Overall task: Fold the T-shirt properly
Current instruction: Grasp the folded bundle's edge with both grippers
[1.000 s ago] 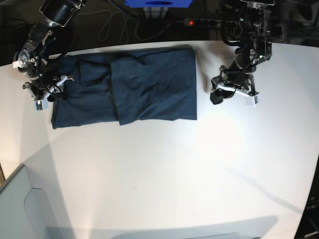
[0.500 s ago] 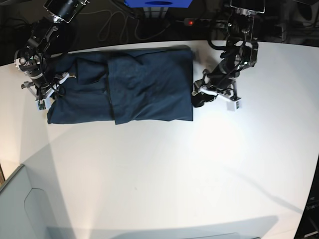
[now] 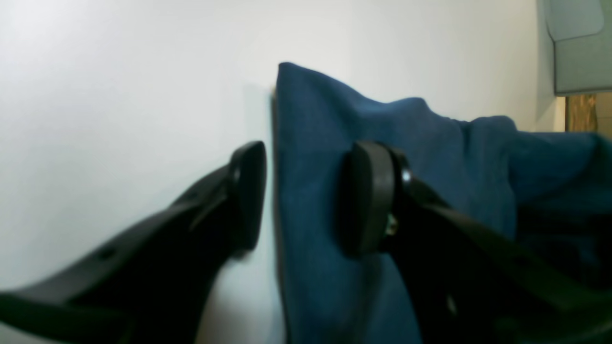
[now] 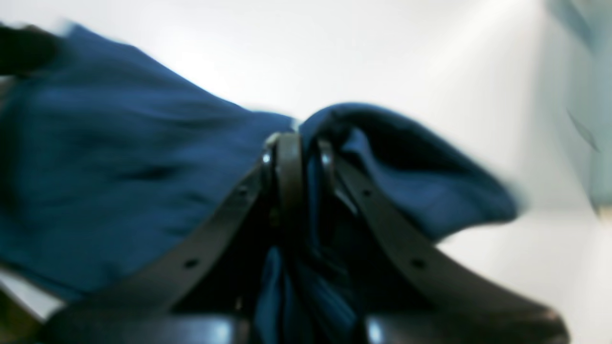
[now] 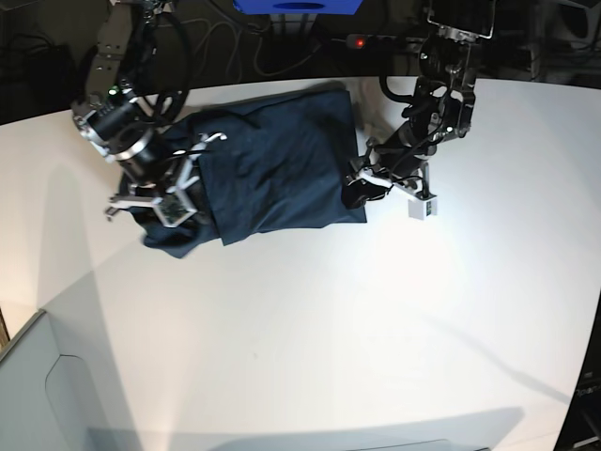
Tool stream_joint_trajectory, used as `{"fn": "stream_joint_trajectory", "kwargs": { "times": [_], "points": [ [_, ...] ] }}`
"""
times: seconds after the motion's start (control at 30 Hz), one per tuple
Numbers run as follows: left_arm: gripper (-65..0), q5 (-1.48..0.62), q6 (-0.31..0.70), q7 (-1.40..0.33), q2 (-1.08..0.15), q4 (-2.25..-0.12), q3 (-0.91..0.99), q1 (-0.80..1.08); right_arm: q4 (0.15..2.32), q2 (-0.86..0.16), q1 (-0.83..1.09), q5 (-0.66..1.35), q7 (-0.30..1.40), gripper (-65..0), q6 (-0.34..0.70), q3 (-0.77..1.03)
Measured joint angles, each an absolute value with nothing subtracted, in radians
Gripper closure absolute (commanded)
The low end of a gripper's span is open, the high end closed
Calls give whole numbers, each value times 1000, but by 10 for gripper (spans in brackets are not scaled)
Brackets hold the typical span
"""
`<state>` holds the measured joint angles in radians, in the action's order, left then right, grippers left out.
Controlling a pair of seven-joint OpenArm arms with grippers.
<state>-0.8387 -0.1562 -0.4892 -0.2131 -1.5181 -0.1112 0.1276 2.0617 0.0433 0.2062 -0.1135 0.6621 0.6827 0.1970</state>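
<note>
Clamped tight on a bunched fold of cloth, the right gripper (image 4: 299, 157) holds one end of the plain dark navy-blue short-sleeved cotton T-shirt (image 5: 272, 164), which lies partly folded near the far edge of the white worktop (image 5: 376, 329), towards its far left corner in the base view. At the garment's opposite side the left gripper (image 3: 306, 196) stands part open, one finger on bare worktop just beside the hem and the other resting on the fabric, the edge between them and nothing yet gripped. The step in hand looks like folding the right gripper's end over towards the left gripper's side. To do it well, the right gripper should lay its end squarely over the rest, holding every layer, and keep the cloth taut, so the earlier folds do not slide apart.
</note>
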Motion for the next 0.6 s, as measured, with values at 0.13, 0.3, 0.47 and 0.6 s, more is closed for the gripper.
{"fn": "stream_joint_trajectory", "kwargs": {
  "times": [0.13, 0.3, 0.47, 0.6],
  "points": [
    [-280, -839, -156, -493, -216, -1518, -110, 128, 2057, 33, 200, -123, 668, 0, 683, 15],
    [-280, -843, -155, -493, -219, -1518, -109, 133, 1996, 37, 147, -110, 649, 0, 683, -156],
    [-280, -843, -155, -494, -219, -1518, -108, 133, 1874, 56, 130, -127, 616, 0, 683, -173],
    [-280, -842, -155, -493, -219, -1518, -108, 135, 1791, 62, 98, -126, 578, 0, 683, -225]
  ]
}}
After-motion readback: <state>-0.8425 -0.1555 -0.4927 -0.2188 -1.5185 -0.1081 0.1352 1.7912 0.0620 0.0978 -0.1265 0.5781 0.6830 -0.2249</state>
